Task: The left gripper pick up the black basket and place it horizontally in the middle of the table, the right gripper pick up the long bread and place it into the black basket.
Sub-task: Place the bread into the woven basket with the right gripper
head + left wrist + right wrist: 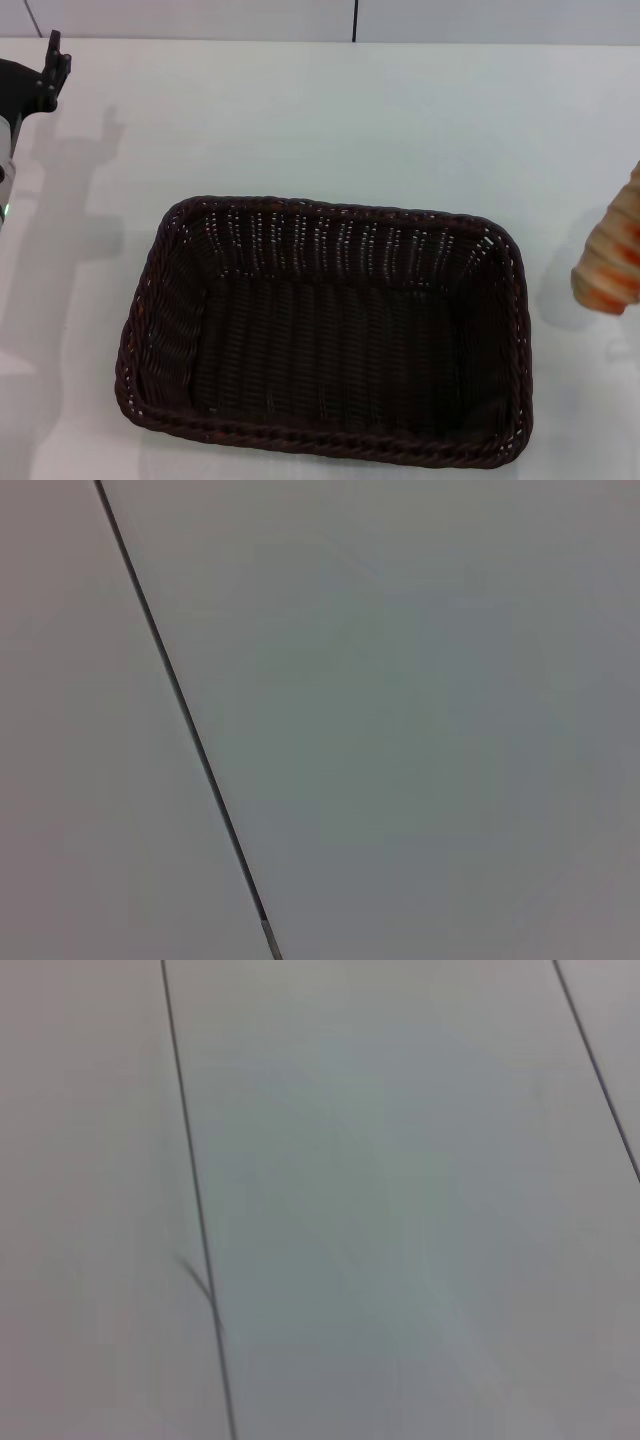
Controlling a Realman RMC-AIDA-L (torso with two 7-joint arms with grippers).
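Note:
The black basket (325, 330) lies flat on the white table (330, 110), long side across, in the middle of the head view, and it is empty. The long bread (612, 255), ribbed tan and orange, hangs tilted above the table at the right edge, just right of the basket's rim. Its upper end runs out of the frame and it casts a shadow on the table. The right gripper is out of view. My left gripper (48, 72) is at the far left, well away from the basket. Both wrist views show only pale panels with dark seams.
A wall with a dark vertical seam (355, 20) runs behind the table's far edge. Bare white tabletop lies behind the basket and on both sides of it.

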